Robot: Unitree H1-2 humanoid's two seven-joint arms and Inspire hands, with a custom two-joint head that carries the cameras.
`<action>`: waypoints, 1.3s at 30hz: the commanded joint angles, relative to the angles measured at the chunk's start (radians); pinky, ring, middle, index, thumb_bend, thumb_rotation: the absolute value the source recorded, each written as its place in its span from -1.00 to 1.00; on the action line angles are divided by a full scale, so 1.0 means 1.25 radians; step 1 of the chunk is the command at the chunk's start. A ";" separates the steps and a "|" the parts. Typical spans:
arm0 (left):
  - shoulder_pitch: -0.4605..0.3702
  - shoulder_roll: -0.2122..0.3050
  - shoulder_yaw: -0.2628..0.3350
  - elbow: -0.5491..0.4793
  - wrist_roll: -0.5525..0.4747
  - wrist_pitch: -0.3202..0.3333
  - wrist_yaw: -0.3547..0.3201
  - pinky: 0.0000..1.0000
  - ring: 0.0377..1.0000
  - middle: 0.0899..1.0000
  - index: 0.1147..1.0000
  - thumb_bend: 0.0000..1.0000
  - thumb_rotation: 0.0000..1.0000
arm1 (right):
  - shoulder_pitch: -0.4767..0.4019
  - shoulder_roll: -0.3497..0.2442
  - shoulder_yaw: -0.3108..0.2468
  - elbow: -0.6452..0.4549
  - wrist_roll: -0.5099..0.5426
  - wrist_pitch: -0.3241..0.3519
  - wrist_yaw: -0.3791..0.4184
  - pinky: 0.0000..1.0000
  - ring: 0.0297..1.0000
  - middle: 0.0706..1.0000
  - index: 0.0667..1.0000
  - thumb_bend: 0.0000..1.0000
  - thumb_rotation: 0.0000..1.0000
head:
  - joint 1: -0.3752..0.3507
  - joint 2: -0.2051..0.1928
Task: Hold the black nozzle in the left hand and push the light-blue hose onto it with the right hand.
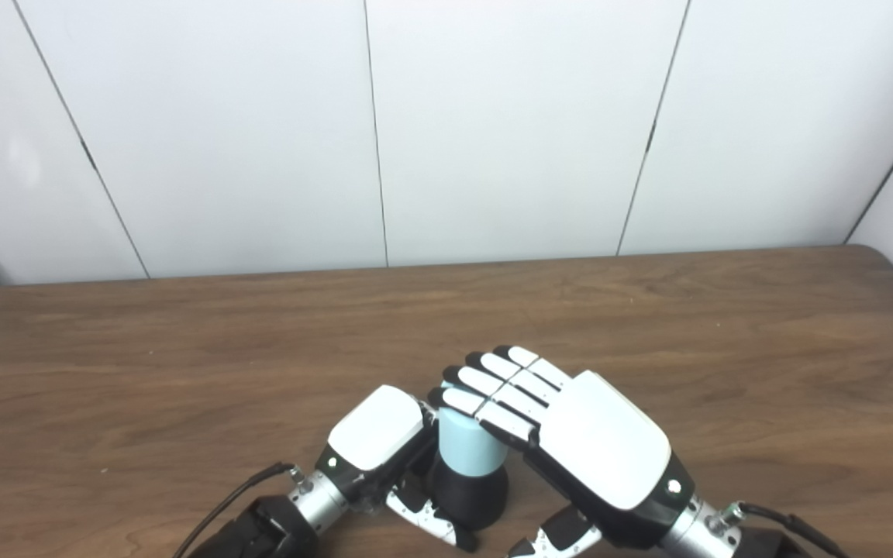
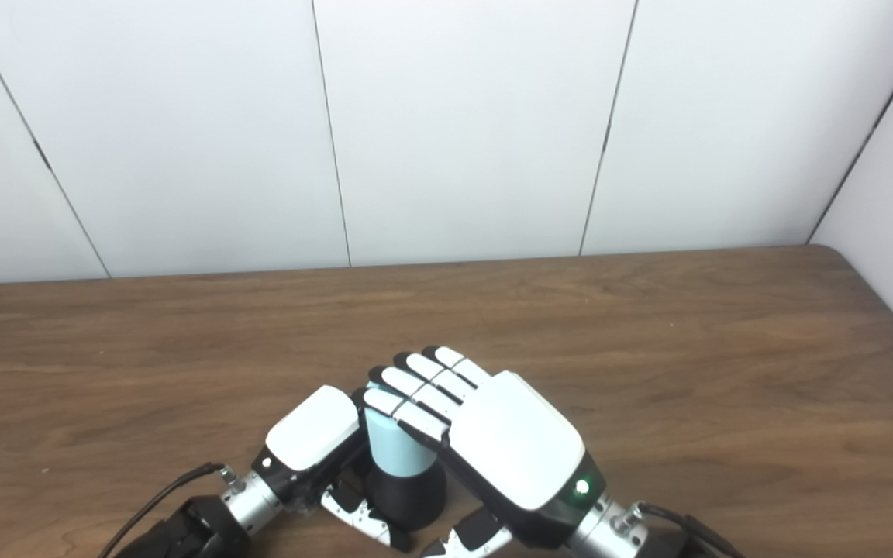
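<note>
Nozzle (image 1: 468, 496), black, stands upright on the table (image 1: 183, 372) between the two hands, near the front edge. Hose (image 1: 468, 446), a short light-blue piece, sits upright on top of the nozzle, its lower end meeting the nozzle's black body.

Left hand (image 1: 380, 449) is just left of the pair, wrapped around them from that side; its fingers (image 1: 427, 523) curl in low around the nozzle's base, touching it. Looks like a closed hold on the nozzle.

Right hand (image 1: 570, 434) comes in from the right, palm down, tilted. Its fingers (image 1: 493, 387) are straight and pressed together, laid flat over the hose's top end. Its thumb (image 1: 563, 535) sits low, just right of the nozzle's base, not clearly touching it. No wrap-around hold on the hose, just flat contact on top.
</note>
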 commanded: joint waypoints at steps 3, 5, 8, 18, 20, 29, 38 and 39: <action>0.095 -0.020 -0.047 0.049 -0.022 0.027 -0.112 -0.80 -0.77 -0.69 -0.17 0.04 -0.92 | 0.014 -0.015 0.007 0.007 -0.025 -0.013 0.014 0.84 0.83 0.83 0.71 0.70 0.62 | 0.000 0.001; 0.095 -0.019 -0.048 0.051 -0.036 0.030 -0.121 -0.79 -0.76 -0.69 -0.17 0.04 -0.92 | 0.016 -0.014 0.008 0.007 -0.033 -0.011 0.013 0.85 0.84 0.84 0.71 0.68 0.62 | 0.001 -0.003; 0.094 -0.017 -0.051 0.054 -0.045 0.033 -0.127 -0.78 -0.76 -0.69 -0.17 0.04 -0.92 | 0.019 -0.012 0.009 0.007 -0.042 -0.008 0.014 0.89 0.87 0.86 0.73 0.65 0.64 | 0.001 -0.003; 0.094 -0.017 -0.053 0.057 -0.063 0.044 -0.148 -0.76 -0.73 -0.65 -0.17 0.04 -0.92 | 0.031 -0.015 0.016 0.019 -0.052 -0.005 0.018 0.92 0.91 0.90 0.78 0.61 0.68 | 0.001 -0.004; 0.094 -0.016 -0.054 0.055 -0.066 0.046 -0.151 -0.76 -0.73 -0.65 -0.17 0.04 -0.92 | 0.035 -0.015 0.018 0.022 -0.055 -0.006 0.016 0.91 0.91 0.89 0.77 0.61 0.66 | 0.001 -0.004; 0.095 -0.016 -0.054 0.052 -0.067 0.057 -0.161 -0.76 -0.72 -0.65 -0.17 0.04 -0.91 | 0.058 -0.019 0.034 0.053 -0.093 -0.015 -0.034 0.87 0.89 0.87 0.78 0.49 0.67 | 0.003 -0.008; 0.094 -0.014 -0.056 0.048 -0.065 0.063 -0.163 -0.75 -0.71 -0.64 -0.17 0.04 -0.92 | 0.079 -0.020 0.050 0.065 -0.139 -0.005 -0.065 1.00 1.00 0.96 0.86 0.39 0.67 | 0.002 -0.010; 0.094 -0.014 -0.056 0.049 -0.065 0.060 -0.160 -0.75 -0.72 -0.64 -0.17 0.04 -0.92 | 0.082 -0.020 0.051 0.066 -0.142 -0.004 -0.070 1.00 1.00 0.95 0.86 0.39 0.65 | 0.002 -0.010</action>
